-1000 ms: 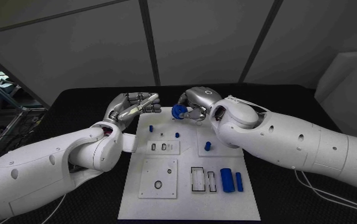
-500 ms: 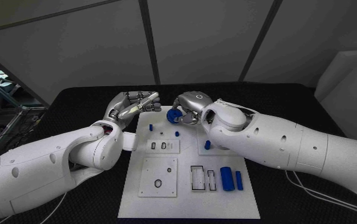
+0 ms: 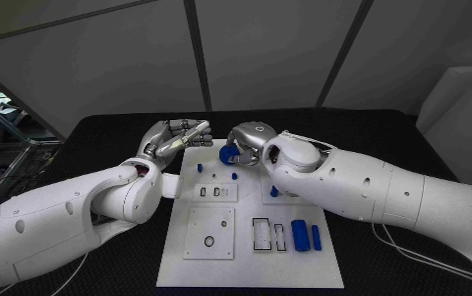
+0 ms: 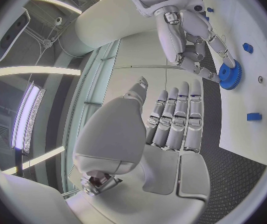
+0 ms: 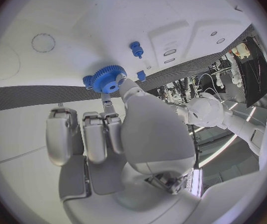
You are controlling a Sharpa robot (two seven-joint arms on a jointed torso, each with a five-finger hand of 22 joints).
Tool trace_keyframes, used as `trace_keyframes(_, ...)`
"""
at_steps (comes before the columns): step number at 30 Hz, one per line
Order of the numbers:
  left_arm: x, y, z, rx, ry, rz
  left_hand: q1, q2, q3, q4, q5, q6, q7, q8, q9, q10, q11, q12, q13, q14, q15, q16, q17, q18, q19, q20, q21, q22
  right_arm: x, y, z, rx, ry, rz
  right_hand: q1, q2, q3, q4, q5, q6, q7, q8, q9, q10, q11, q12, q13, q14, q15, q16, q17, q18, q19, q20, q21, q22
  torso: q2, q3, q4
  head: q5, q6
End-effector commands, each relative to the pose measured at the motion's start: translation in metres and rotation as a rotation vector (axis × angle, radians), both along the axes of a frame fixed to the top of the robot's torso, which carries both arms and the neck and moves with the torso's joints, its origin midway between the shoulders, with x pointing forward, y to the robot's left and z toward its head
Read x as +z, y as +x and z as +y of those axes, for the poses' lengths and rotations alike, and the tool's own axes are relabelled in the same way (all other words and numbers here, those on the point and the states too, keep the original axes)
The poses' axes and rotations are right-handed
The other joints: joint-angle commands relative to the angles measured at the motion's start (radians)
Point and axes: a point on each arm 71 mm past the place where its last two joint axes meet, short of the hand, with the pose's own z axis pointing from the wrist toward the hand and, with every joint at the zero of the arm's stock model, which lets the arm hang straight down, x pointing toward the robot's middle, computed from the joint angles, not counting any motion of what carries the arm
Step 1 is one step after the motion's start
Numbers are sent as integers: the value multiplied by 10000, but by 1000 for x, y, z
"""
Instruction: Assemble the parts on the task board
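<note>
**Gear held over the board's far edge**

On the left, the left hand [image 3: 177,139] hovers over the tabletop [image 3: 108,139] just beyond the far left corner of the board [image 3: 246,269]. Its fingers lie straight and close together, and it holds nothing, as the left wrist view confirms.

Toward the middle, the right hand [image 3: 248,147] pinches a blue gear [image 3: 231,151] between its fingertips, just above the board's far edge. In the right wrist view the gear [image 5: 107,78] sits at the tips of the fingers [image 5: 111,117] with its toothed rim showing and its bore facing the camera, so its axis seems to run roughly along the fingers rather than straight down at the board. Whether it touches the board I cannot tell.

Just nearer the robot than the gear, small blue pegs [image 3: 200,169] stand on the board. Farther right and nearer still, blue cylinders [image 3: 301,236] lie beside the slots.

The coming move likely turns on bringing the gear's bore in line over its seat. The right hand already has the part, and the left is close enough to steady it.
</note>
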Motion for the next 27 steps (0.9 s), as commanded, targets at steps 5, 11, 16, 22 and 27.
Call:
trace_keyframes(5, 2, 0, -1, -63, -15, -107, 9, 124, 10, -61, -25, 14, 14, -69, 1, -8, -35, -60, 2, -35, 0, -43, 16, -216, -58, -13, 49, 10, -2, 2, 1, 23, -414, 207, -357, -136, 63, 53, -150, 70, -132, -319, -85, 589, 190, -164, 2061, 1022, 173, 46, 2630, -81, -78, 136, -41, 889, 1, 6, -3, 7, -9)
trace_keyframes(11, 2, 0, -1, -63, -14, -105, 9, 124, 10, -61, -25, 14, 14, -69, 1, -8, -35, -60, 2, -35, 0, -43, 16, -216, -58, -13, 49, 10, -3, 2, 2, 23, -502, 284, -589, -274, 21, 109, -310, -134, -56, -522, -97, 501, 263, -255, 1958, 1022, 239, 46, 2630, -69, -113, 205, -66, 843, 0, 8, -7, 17, -23)
trace_keyframes(16, 2, 0, -1, -59, -12, -104, 9, 124, 10, -61, -25, 14, 14, -69, 1, -8, -35, -60, 2, -35, 0, -43, 16, -216, -58, -13, 49, 10, -3, 3, 1, -73, -474, 262, -863, -398, -45, 208, -643, -916, 69, -1066, -116, 413, 389, -340, 1861, 1022, 353, 46, 2630, -64, -128, 320, -80, 828, -4, 6, -5, 16, -25)
trace_keyframes(22, 2, 0, 0, -56, -8, -98, 9, 124, 10, -61, -25, 14, 14, -69, 1, -8, -35, -60, 2, -35, 0, -43, 16, -216, -58, -13, 49, 10, -5, 4, 0, -112, -537, 552, -1821, -320, -177, 896, -95, -587, 71, -995, 17, 445, 406, -306, 1903, 1022, 387, 46, 2630, -71, -96, 377, -61, 878, 6, 11, -3, 25, -30)
trace_keyframes(27, 2, 0, 0, -49, -4, -93, 11, 127, 9, -80, -25, 19, 16, -74, 1, -4, -33, -61, 2, -47, 4, -60, 20, -218, -82, -10, 45, 9, -8, 4, -2, -125, -604, 885, -2427, -124, -181, 1365, 222, -280, 21, -904, 78, 527, 365, -223, 2004, 1022, 355, 46, 2630, -82, -60, 351, -37, 933, -2, 7, -4, 31, -41)
